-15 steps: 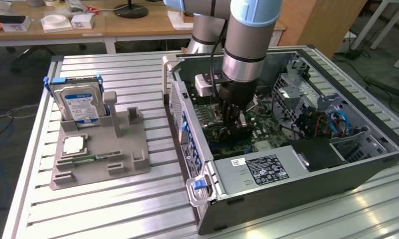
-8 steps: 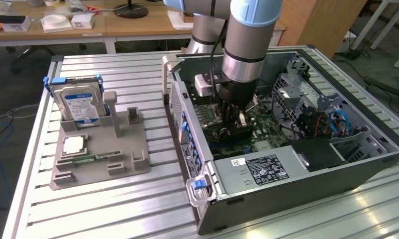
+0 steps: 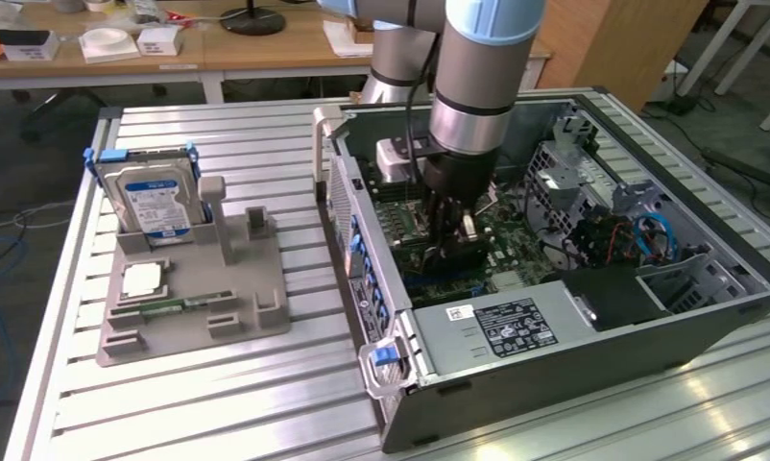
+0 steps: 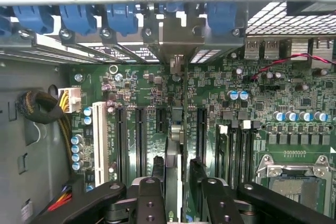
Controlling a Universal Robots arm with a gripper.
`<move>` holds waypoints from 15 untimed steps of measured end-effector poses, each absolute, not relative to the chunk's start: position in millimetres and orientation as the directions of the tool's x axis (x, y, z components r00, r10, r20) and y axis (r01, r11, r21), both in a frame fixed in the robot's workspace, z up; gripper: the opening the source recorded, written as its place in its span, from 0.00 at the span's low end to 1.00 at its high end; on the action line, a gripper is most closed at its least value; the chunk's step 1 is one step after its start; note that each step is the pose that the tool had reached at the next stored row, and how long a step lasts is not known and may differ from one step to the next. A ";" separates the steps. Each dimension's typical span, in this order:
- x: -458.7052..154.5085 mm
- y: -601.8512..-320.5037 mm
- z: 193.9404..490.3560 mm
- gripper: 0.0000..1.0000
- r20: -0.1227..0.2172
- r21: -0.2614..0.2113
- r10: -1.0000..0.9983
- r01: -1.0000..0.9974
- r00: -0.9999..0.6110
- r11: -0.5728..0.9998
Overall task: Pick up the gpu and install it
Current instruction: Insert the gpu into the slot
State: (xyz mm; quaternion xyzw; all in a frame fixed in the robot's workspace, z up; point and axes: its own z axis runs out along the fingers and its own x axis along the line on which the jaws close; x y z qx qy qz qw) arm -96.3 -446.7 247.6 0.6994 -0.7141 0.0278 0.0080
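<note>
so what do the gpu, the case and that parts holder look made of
gpu: dark circuit board with a dull silver metal bracket, seen edge-on. Computer case: grey sheet metal, matte, perforated at the back. Parts holder: looks like matte grey plastic, moulded or printed.

The exterior view was evenly lit from overhead, bright enough to read the slatted metal table, whose ridges threw back pale streaks of glare, strongest near the exterior view's lower right corner. The arm cast soft shade into the open computer case, leaving its interior darker. Shadows stayed diffuse (no hard edges anywhere). In the wrist view a blown-out white band sat above the case's rear wall, the motherboard was moderately lit and fairly crisp, and the close black gripper looked dim and soft.
</note>
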 end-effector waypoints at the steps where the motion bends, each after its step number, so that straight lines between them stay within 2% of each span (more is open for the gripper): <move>1: -96.3 -446.6 249.4 0.33 0.050 -0.029 -0.999 -0.999 -0.021 0.020; 12: -96.4 -446.6 274.6 0.33 0.049 -0.040 -0.999 -0.999 -0.021 0.019; 14: -96.4 -446.6 274.6 0.32 0.049 -0.040 -0.999 -0.999 -0.021 0.019; 15: -96.4 -446.6 274.6 0.26 0.049 -0.040 -0.999 -0.999 -0.021 0.019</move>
